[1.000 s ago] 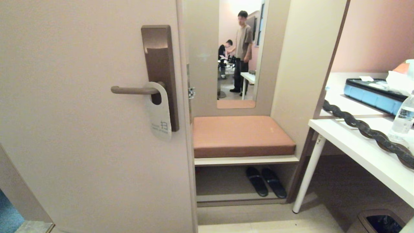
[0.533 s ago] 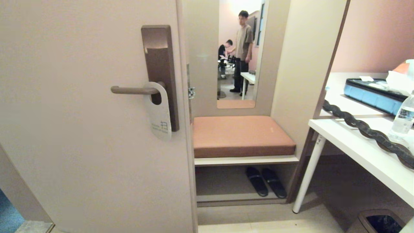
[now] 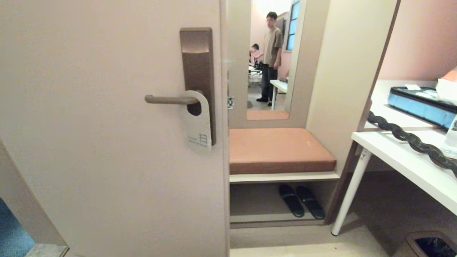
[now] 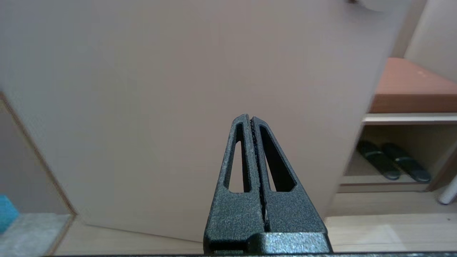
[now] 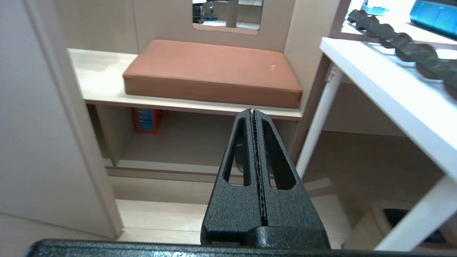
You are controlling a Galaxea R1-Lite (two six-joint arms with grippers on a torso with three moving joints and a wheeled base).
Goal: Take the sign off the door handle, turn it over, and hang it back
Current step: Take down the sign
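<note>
The sign (image 3: 198, 126) hangs white face out on the door handle (image 3: 167, 100), a slim beige lever on a tall brown lock plate (image 3: 198, 64). Its oval hole sits around the lever beside the plate, and a Chinese character with small text shows near its lower end. Neither arm appears in the head view. My left gripper (image 4: 249, 117) is shut and empty, facing the plain lower door panel (image 4: 178, 89) below the handle. My right gripper (image 5: 252, 111) is shut and empty, pointing towards the bench shelf to the right of the door edge.
Right of the door stands a bench with a brown cushion (image 3: 280, 150), black slippers (image 3: 301, 205) underneath and a mirror (image 3: 271, 53) above, reflecting two people. A white desk (image 3: 403, 164) with a blue box, dark twisted object and bottle stands at the right, a bin (image 3: 426, 246) below.
The whole head view has shifted: door, handle and sign now sit further right in the picture, so the camera has moved. The sign still hangs on the handle. Both grippers stay shut.
</note>
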